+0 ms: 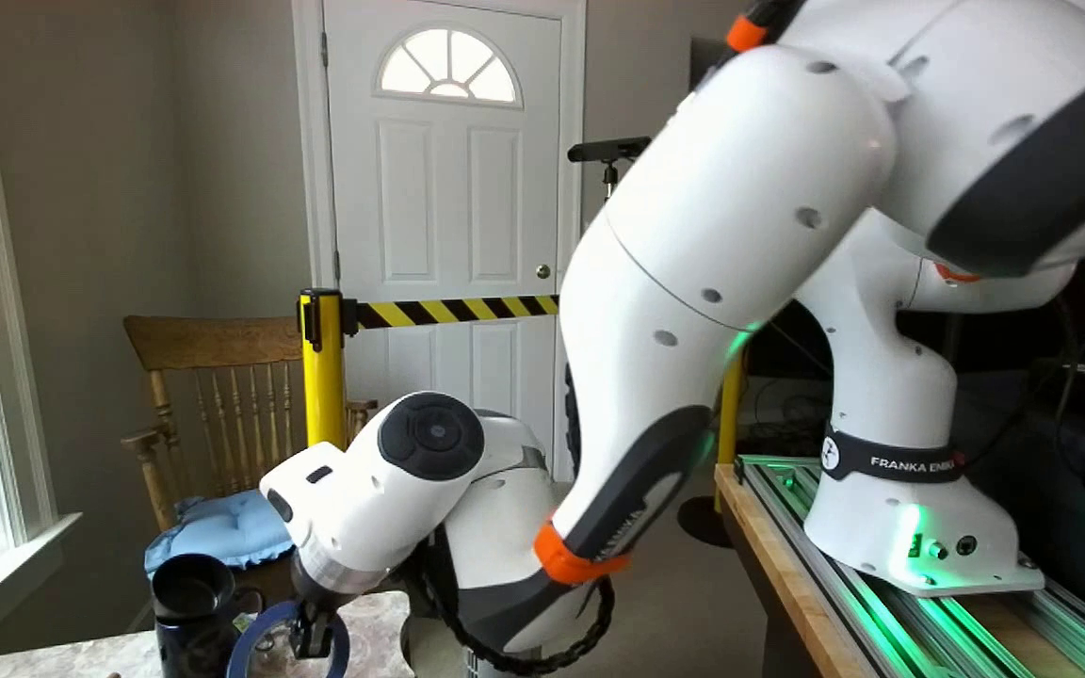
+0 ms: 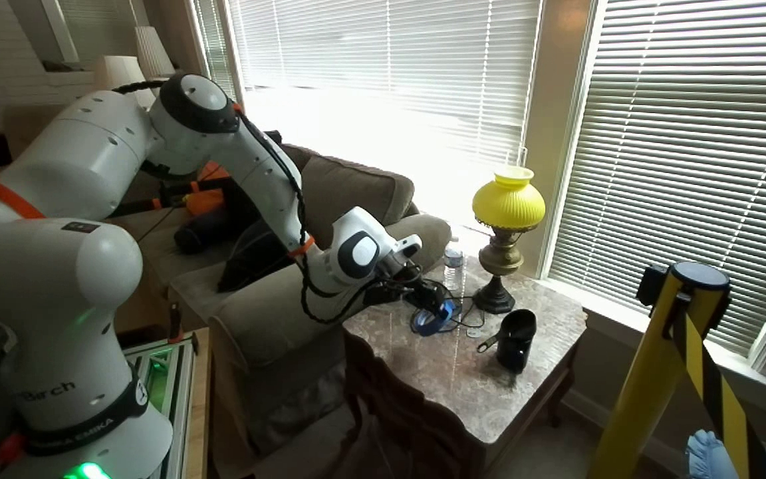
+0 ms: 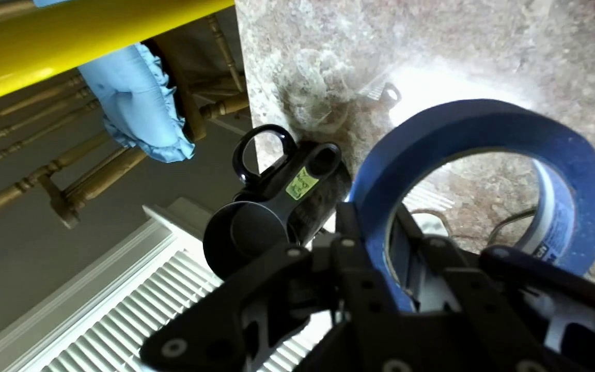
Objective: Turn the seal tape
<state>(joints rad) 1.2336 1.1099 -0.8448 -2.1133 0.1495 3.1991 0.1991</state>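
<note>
The seal tape is a blue ring (image 3: 483, 126), large in the wrist view, and it shows in both exterior views (image 1: 255, 636) (image 2: 431, 324). My gripper (image 3: 377, 217) is shut on the tape's wall, with one finger outside the ring and the other inside its hole. The gripper also shows in both exterior views (image 1: 312, 638) (image 2: 426, 298). The tape is held on edge, tilted, over the marble tabletop (image 2: 469, 406). I cannot tell whether its lower edge touches the table.
A black mug (image 2: 514, 342) with a green label stands close to the tape, also in the wrist view (image 3: 323, 206). A yellow lamp (image 2: 509, 203), a water bottle (image 2: 453, 266) and thin cables (image 2: 468, 311) are behind. A sofa arm (image 2: 270, 326) and yellow post (image 2: 642, 379) flank the table.
</note>
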